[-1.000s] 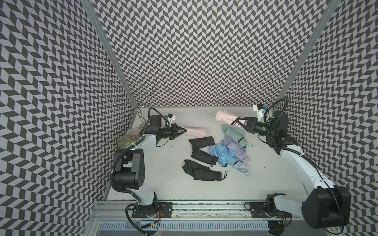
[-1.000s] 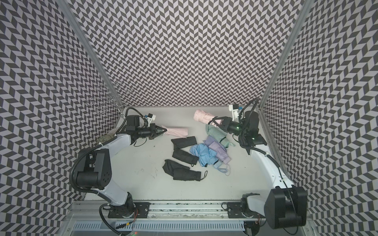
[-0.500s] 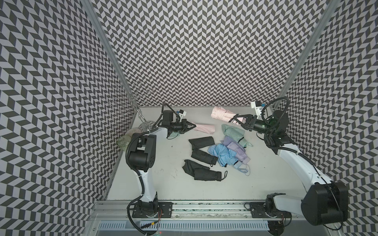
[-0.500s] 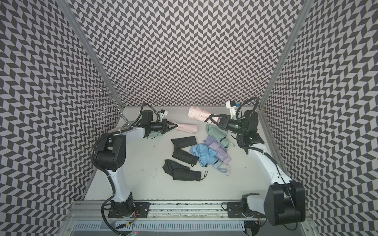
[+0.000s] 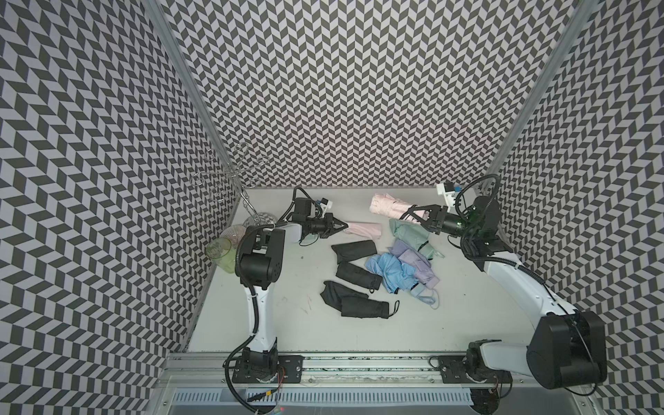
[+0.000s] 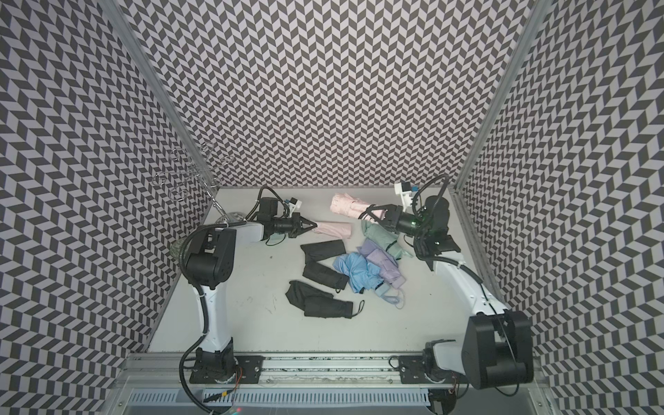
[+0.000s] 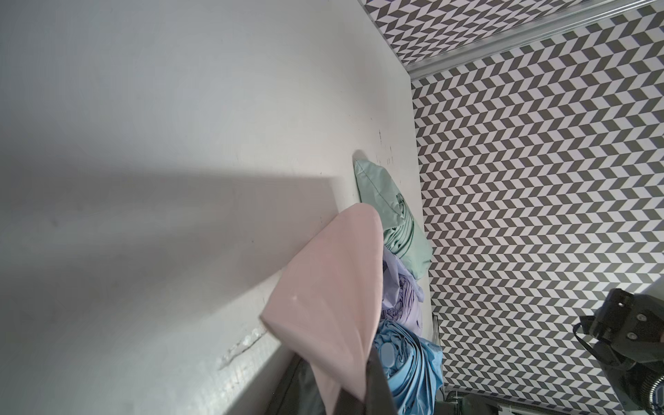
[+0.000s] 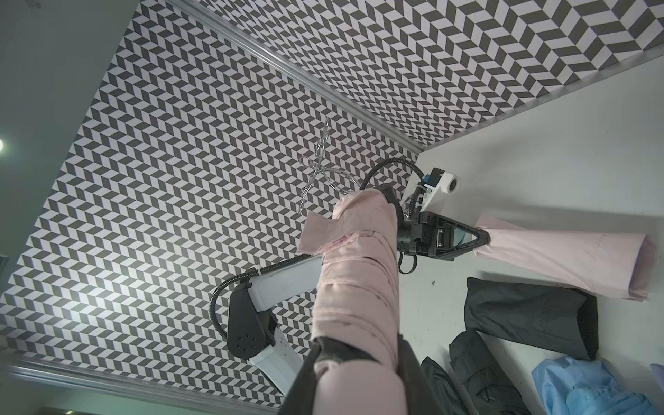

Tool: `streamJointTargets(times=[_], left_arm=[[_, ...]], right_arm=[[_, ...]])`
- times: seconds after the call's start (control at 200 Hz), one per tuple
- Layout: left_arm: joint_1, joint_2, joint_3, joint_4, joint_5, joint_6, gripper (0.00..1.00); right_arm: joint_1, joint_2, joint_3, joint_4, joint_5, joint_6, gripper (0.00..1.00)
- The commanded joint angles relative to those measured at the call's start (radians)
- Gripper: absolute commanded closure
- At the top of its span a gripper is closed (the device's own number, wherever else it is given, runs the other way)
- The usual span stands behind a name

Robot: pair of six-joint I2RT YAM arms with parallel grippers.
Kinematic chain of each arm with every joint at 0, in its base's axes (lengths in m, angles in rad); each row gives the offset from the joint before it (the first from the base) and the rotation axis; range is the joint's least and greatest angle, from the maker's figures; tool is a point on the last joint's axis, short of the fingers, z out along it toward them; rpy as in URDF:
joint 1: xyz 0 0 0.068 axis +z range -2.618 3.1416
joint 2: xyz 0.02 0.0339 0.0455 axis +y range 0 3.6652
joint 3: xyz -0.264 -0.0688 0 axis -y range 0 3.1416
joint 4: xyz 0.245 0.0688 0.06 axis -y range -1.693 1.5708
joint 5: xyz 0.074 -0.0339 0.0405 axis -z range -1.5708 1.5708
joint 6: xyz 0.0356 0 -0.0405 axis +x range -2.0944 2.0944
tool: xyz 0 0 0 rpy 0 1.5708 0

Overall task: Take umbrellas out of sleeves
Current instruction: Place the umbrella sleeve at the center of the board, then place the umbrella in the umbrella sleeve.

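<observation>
In both top views my left gripper point(image 5: 345, 226) point(image 6: 314, 225) is shut on one end of a limp pink sleeve point(image 5: 364, 230) point(image 6: 336, 230), which trails over the table. My right gripper point(image 5: 407, 215) point(image 6: 370, 214) is shut on the pink umbrella point(image 5: 386, 205) point(image 6: 346, 205), held off the table at the back and clear of the sleeve. The right wrist view shows the pleated pink umbrella point(image 8: 355, 280) between the jaws. In the left wrist view the sleeve point(image 7: 334, 305) hangs from the jaws. Mint point(image 5: 409, 233), lavender point(image 5: 413, 260), light blue point(image 5: 390, 271) and black umbrellas point(image 5: 354, 303) lie in the middle.
A clear green glass point(image 5: 221, 253) and a wire rack point(image 5: 233, 176) stand at the left wall behind my left arm. A flat black sleeve point(image 5: 354, 249) lies beside the pile. Patterned walls close in three sides, and a rail point(image 5: 359, 363) runs along the front.
My left gripper has moved right with the pink sleeve, and its arm has swung upright. My right gripper has carried the pink umbrella slightly left.
</observation>
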Motion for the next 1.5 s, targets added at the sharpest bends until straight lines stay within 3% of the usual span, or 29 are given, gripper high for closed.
streamJointTargets(times=[0.0, 0.075, 0.275, 0.315, 0.336, 0.356, 0.371, 0.741, 1.082, 1.497], left_arm=[[-0.003, 0.028, 0.049, -0.038, -0.021, 0.039, 0.93], [-0.003, 0.045, 0.069, -0.071, -0.028, 0.054, 0.88], [-0.003, 0.06, 0.1, -0.14, -0.064, 0.092, 0.48], [-0.003, 0.06, 0.108, -0.154, -0.07, 0.101, 0.35], [-0.003, 0.062, 0.111, -0.16, -0.072, 0.105, 0.24], [-0.003, 0.059, 0.113, -0.166, -0.076, 0.108, 0.04], [-0.001, 0.06, 0.115, -0.17, -0.079, 0.11, 0.01], [0.007, -0.028, 0.214, -0.426, -0.303, 0.286, 0.01], [0.039, -0.264, 0.202, -0.571, -0.48, 0.381, 0.01], [0.141, -0.509, -0.003, -0.655, -0.479, 0.393, 0.01]], right_arm=[[0.005, 0.001, -0.006, 0.095, -0.019, -0.009, 0.84], [0.005, 0.003, -0.008, 0.086, -0.021, -0.017, 0.84], [0.004, 0.022, -0.006, 0.071, -0.022, -0.03, 0.84], [0.005, 0.022, -0.005, 0.073, -0.022, -0.028, 0.84], [0.005, 0.025, -0.004, 0.073, -0.022, -0.028, 0.84], [0.005, 0.026, -0.002, 0.073, -0.022, -0.029, 0.84], [0.004, 0.028, -0.001, 0.073, -0.022, -0.028, 0.84], [0.007, 0.073, 0.051, 0.051, 0.018, -0.025, 0.84], [0.064, 0.331, 0.229, -0.059, -0.02, -0.092, 0.84], [0.145, 0.67, 0.421, -0.159, -0.096, -0.203, 0.85]])
